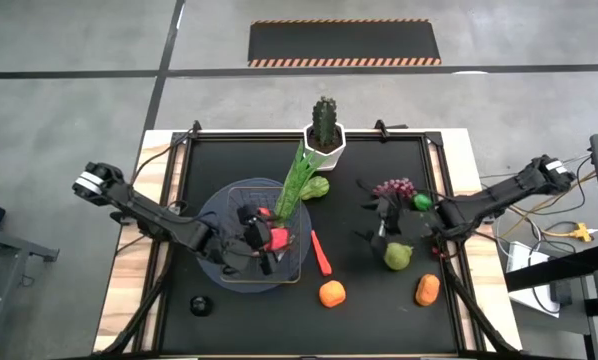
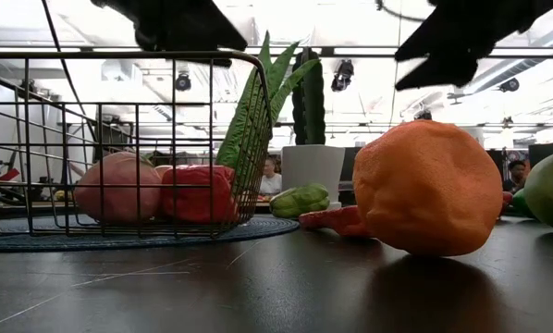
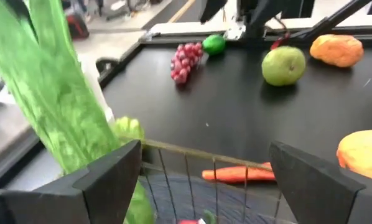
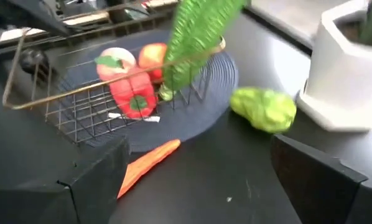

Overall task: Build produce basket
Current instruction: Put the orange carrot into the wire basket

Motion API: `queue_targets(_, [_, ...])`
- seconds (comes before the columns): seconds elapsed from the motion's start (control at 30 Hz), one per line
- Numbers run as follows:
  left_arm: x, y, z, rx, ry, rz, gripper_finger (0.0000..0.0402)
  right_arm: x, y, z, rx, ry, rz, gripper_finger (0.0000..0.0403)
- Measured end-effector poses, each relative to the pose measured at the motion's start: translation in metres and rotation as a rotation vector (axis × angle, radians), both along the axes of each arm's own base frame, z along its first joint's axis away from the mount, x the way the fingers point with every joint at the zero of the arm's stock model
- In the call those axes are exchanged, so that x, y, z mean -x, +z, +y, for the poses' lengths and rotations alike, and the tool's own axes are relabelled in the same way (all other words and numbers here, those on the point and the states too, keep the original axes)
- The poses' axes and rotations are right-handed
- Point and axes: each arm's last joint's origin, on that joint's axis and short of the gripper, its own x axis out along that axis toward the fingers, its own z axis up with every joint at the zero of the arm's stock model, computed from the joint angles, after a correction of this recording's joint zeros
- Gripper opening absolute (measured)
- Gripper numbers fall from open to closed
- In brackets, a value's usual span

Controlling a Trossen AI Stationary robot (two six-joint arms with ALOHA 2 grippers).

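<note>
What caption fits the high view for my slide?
Left gripper open over the basket holding red produce; right gripper open near the grapes.

Two slim dark jointed arms, each with a pale band near its base, ending in broad black two-fingered tools.

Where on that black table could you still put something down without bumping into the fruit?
The table is bare at its far left corner, beyond the basket, and along the near edge between the small black knob and the orange. It is crowded between the grapes, the pear and the right gripper.
</note>
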Motion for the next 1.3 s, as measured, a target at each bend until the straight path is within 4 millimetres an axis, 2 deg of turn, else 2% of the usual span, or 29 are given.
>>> queue_targets(0.27, [0.007,0.020,0.004,-0.212,-0.062,0.014,0.0333,0.001,-0.012,-0.046,-0.266,-0.241,0.113,0.0349])
queue_targets(0.47, [0.013,0.037,0.009,-0.347,-0.094,-0.006,0.0333,0.007,-0.024,-0.081,-0.340,-0.475,0.421,0.0329])
queue_targets(0.57, [0.015,0.040,0.010,-0.386,-0.103,-0.001,0.0333,0.005,-0.031,-0.093,-0.358,-0.519,0.610,0.0327])
queue_targets(0.63, [0.015,0.041,0.010,-0.386,-0.102,-0.009,0.0333,0.000,-0.032,-0.099,-0.339,-0.523,0.671,0.0327])
queue_targets(0.73, [0.016,0.038,0.010,-0.389,-0.104,-0.003,0.0333,-0.010,-0.034,-0.104,-0.318,-0.428,0.749,0.0327])
queue_targets(0.83, [0.016,0.037,0.010,-0.391,-0.105,0.000,0.0333,-0.023,-0.025,-0.101,-0.393,-0.266,0.742,0.0327])
queue_targets(0.93, [0.016,0.037,0.010,-0.397,-0.107,0.004,0.0333,-0.036,-0.011,-0.089,-0.521,-0.166,0.690,0.0327])
queue_targets(1.17, [0.016,0.037,0.010,-0.412,-0.111,0.008,0.0333,-0.066,0.017,-0.033,-0.567,-0.111,0.591,0.0327])
queue_targets(1.3, [0.016,0.037,0.010,-0.412,-0.111,0.009,0.0333,-0.087,0.017,-0.003,-0.462,-0.134,0.579,0.0327])
